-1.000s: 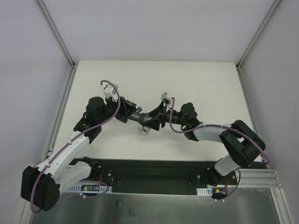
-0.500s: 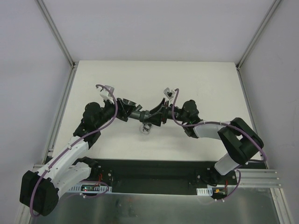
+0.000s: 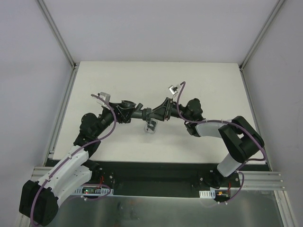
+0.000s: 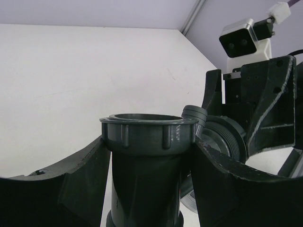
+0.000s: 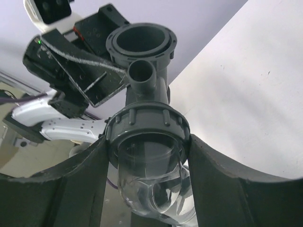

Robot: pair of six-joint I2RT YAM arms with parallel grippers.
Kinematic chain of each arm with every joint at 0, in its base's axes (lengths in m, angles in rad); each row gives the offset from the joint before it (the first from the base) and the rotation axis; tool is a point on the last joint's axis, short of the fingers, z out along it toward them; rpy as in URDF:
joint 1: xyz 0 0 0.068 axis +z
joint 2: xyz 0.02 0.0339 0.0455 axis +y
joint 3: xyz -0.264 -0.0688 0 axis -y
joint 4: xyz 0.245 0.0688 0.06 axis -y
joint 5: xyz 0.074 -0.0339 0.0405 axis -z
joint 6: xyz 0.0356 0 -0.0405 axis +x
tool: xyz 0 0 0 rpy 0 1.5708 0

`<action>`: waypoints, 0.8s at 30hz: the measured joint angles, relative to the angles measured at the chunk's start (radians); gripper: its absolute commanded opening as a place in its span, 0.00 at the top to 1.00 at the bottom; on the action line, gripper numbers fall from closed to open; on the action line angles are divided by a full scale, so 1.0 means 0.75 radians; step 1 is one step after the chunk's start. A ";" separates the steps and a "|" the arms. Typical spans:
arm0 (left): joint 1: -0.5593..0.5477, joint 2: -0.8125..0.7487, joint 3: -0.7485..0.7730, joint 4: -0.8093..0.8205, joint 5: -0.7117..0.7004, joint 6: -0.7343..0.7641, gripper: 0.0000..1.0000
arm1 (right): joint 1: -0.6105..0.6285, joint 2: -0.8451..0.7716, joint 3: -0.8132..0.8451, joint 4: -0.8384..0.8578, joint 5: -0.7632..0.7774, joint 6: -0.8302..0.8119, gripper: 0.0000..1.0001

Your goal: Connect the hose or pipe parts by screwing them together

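White table (image 3: 213,80) between grey walls, left tool (image 3: 124,112) clamped below a flared socket of the dark grey pipe fitting (image 3: 142,114), fitting held above mid-table, clear connector (image 3: 151,126) seated in its collar, right tool (image 3: 162,113) clamped on that collar.

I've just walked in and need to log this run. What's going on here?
Both arms hold one pipe assembly between them over the table. The left gripper is closed on the dark grey branched fitting, just below one flared socket. The right gripper is closed on the ribbed collar at the other end, where the clear connector sits in the fitting. The parts are mated, but whether the thread is fully tightened cannot be told.
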 measured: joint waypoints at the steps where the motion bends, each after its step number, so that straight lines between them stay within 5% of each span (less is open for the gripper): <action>1: 0.000 -0.008 -0.015 0.025 0.000 0.004 1.00 | -0.007 0.006 0.005 0.011 0.002 0.031 0.99; 11: 0.000 -0.013 -0.090 0.170 0.076 0.081 1.00 | -0.070 0.039 0.016 0.074 0.096 0.250 0.99; 24: -0.004 0.049 0.025 -0.035 0.281 0.343 1.00 | -0.119 0.037 0.020 0.080 0.238 0.319 0.99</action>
